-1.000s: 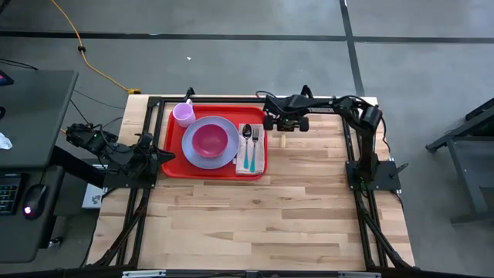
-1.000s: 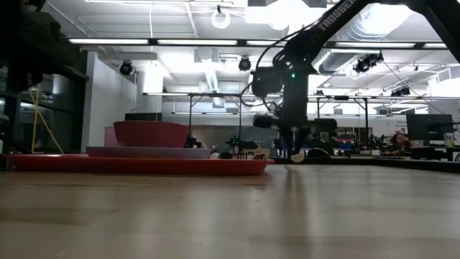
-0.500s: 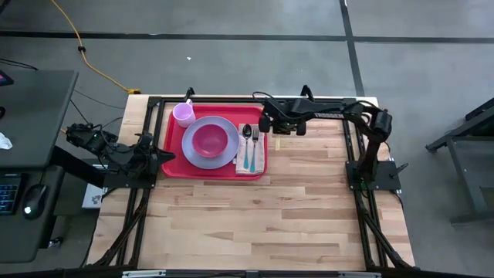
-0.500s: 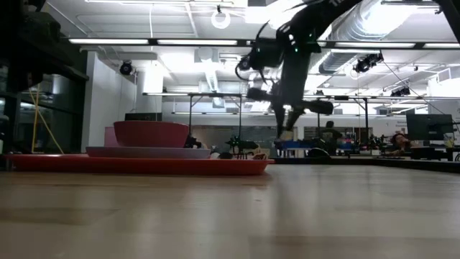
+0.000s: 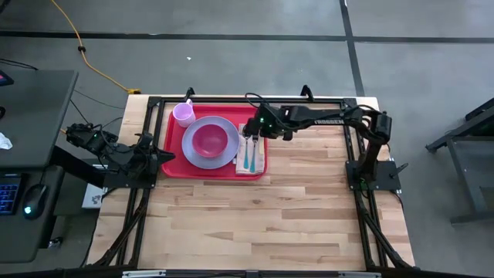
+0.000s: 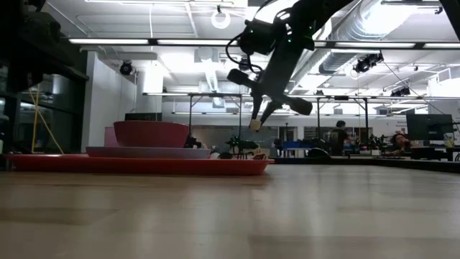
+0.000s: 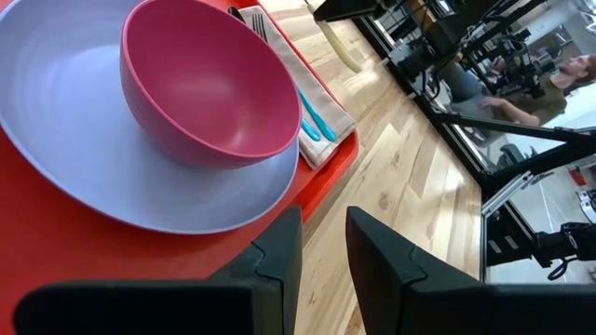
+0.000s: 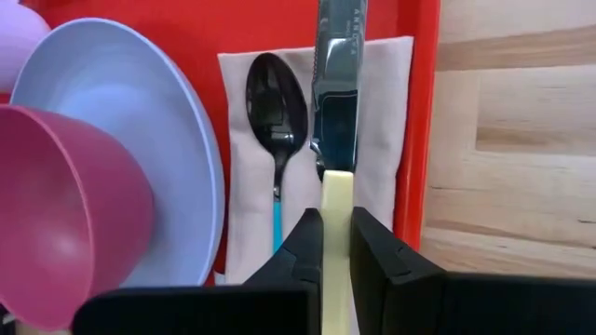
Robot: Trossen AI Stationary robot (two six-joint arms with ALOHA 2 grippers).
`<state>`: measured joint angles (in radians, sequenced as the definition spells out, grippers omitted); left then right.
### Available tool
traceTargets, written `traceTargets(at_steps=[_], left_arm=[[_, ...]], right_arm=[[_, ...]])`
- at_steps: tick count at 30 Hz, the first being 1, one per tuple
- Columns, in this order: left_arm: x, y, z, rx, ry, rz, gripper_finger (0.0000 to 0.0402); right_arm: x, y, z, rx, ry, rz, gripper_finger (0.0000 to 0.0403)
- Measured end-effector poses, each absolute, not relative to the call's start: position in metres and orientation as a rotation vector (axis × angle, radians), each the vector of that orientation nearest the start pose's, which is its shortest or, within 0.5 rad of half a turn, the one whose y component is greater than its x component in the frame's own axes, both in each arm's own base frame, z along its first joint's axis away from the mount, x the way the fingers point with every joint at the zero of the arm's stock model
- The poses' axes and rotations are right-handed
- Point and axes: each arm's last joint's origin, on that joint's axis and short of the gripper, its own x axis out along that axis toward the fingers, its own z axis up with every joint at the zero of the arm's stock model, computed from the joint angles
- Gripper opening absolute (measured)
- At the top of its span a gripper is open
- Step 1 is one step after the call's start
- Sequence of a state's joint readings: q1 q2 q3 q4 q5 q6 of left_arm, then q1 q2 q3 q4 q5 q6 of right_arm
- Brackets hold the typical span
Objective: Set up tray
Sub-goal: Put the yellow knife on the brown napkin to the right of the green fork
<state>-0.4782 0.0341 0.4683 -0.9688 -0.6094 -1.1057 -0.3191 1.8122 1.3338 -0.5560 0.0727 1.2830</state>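
From above, the red tray (image 5: 216, 147) is lying toward the far left part of the wooden worktop (image 5: 255, 208), carrying a lavender plate (image 5: 209, 144) with a pink bowl (image 5: 209, 140) on it, a pale cup (image 5: 184, 114) at the far left corner, and a napkin (image 5: 251, 150) with cutlery along the right edge. The right claw (image 5: 253, 133) is reaching over that napkin, while the left claw (image 5: 160, 157) is waiting at the tray's left edge. From the low camera, the tray (image 6: 136, 165) is showing edge-on with the bowl (image 6: 151, 134) stacked on the plate (image 6: 147, 152), and the right claw (image 6: 257, 119) is hanging above the tray's right end, gripping a knife (image 6: 255, 124) by its pale handle. In the left wrist view, the left claw (image 7: 321, 256) is standing partly open with nothing between its fingers, just beside the tray's rim (image 7: 321, 177). In the right wrist view, the right claw (image 8: 335, 244) is pinching the knife (image 8: 337, 102) tight by its cream handle, the blade pointing out over the napkin (image 8: 377, 121) beside a spoon (image 8: 277, 112).
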Motion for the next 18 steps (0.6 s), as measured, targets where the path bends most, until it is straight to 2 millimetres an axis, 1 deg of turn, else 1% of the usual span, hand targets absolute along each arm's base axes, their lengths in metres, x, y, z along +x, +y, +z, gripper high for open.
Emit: traceTargets(at_steps=[8,18], left_arm=[[0.036,0.0,0.223,-0.808,0.33,0.358,0.0117],[0.036,0.0,0.223,-0.808,0.33,0.358,0.0117]], right_arm=[[0.362,-0.108,0.217,1.268,0.66,-0.978,0.0009],[0.362,-0.094,0.214,1.264,0.661,-1.026,0.001]])
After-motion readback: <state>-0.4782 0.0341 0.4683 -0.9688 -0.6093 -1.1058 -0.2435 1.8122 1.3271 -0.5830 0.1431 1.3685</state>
